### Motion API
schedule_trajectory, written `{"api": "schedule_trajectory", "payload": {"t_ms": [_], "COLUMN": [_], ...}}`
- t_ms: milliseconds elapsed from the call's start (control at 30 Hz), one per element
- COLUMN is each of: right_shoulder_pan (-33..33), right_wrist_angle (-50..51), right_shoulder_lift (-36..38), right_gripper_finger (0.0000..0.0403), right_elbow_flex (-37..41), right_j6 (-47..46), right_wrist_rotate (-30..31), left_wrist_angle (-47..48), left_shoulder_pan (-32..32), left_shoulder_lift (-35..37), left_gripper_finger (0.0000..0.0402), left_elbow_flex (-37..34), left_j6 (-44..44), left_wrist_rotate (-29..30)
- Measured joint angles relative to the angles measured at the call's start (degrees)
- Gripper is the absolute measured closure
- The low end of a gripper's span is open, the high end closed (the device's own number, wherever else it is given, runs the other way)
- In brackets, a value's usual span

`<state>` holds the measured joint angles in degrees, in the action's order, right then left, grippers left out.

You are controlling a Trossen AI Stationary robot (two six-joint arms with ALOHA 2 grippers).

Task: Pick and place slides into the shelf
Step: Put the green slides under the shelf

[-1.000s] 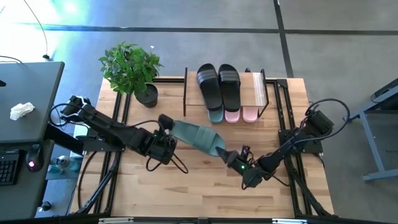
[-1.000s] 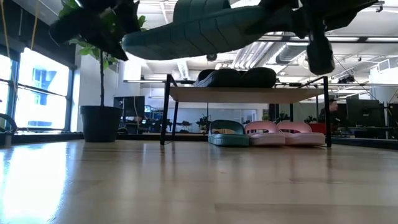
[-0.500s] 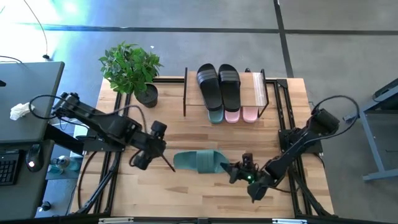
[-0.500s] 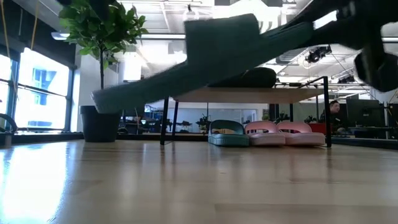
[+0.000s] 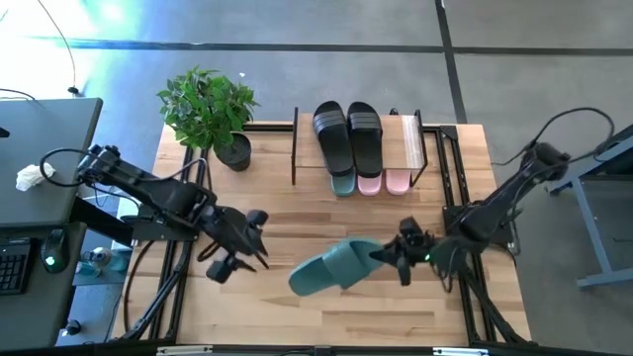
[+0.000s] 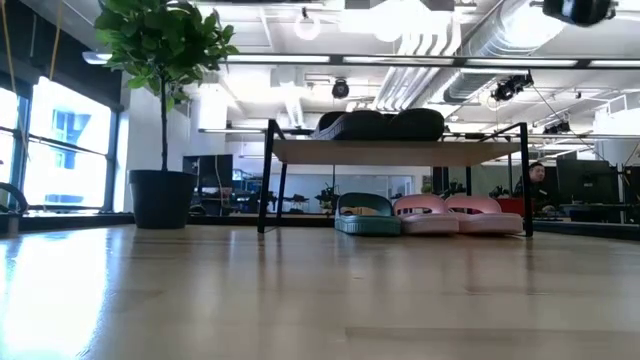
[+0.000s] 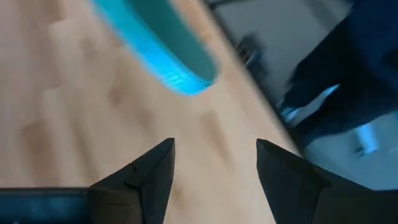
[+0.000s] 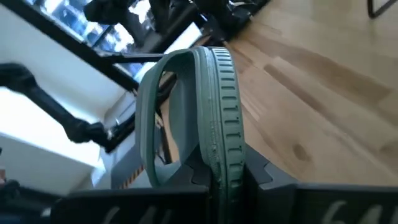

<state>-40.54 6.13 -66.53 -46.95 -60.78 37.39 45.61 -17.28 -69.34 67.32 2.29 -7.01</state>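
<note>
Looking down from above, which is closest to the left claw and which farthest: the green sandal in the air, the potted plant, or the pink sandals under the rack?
Measured from the left gripper in the high view:
1. The dark green rubber slide, just to its right, held by the right gripper.
2. The leafy potted plant, at the table's far left corner.
3. The pale pink rubber slides, under the wood-topped shelf, far right.

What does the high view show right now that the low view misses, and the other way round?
Only the high view shows both arms: the right gripper shut on the end of a dark green slide above the table's near half, and the left gripper, open, off to its left holding nothing. Only the low view shows the loaded shelf from table level: black slides on its top board, one green slide and two pink slides on the table beneath. Both share the shelf, the plant and the wooden table.
</note>
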Motion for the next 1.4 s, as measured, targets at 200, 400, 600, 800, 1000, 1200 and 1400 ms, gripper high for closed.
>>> {"api": "schedule_trajectory", "payload": {"t_ms": [200, 400, 600, 800, 1000, 1200, 1400], "right_shoulder_pan": [4.40, 12.42, 23.53, 37.66, 46.64, 50.92, 54.55], "right_wrist_angle": [18.45, 22.06, 21.83, 19.99, 15.47, 8.04, 7.30], "right_shoulder_lift": [6.67, 9.05, 8.70, 7.94, 3.00, -1.87, -2.51], "right_gripper_finger": [0.0396, 0.0396, 0.0396, 0.0396, 0.0396, 0.0396, 0.0396], "right_elbow_flex": [-4.03, -4.69, -4.69, -4.69, -4.67, -4.68, -4.74], "right_j6": [-0.83, -2.27, 0.97, 5.00, 5.87, 5.37, 4.66], "right_wrist_rotate": [-13.94, -33.21, -51.49, -63.23, -72.56, -79.36, -80.98], "left_wrist_angle": [-22.62, -26.84, -30.45, -31.41, -36.39, -37.06, -40.87], "left_shoulder_pan": [-0.02, -0.05, -1.10, -5.51, -8.71, -8.65, -8.63], "left_shoulder_lift": [0.91, 0.54, 0.55, 0.47, -0.14, -3.56, -7.75], "left_gripper_finger": [0.0195, 0.0195, 0.0202, 0.0240, 0.0262, 0.0241, 0.0195], "left_elbow_flex": [-12.00, -19.25, -20.01, -20.03, -20.03, -20.03, -20.03], "left_j6": [0.99, -8.29, -14.48, -23.55, -40.19, -60.00, -78.84], "left_wrist_rotate": [-1.07, 11.68, 18.07, 29.27, 38.10, 39.95, 51.06]}}
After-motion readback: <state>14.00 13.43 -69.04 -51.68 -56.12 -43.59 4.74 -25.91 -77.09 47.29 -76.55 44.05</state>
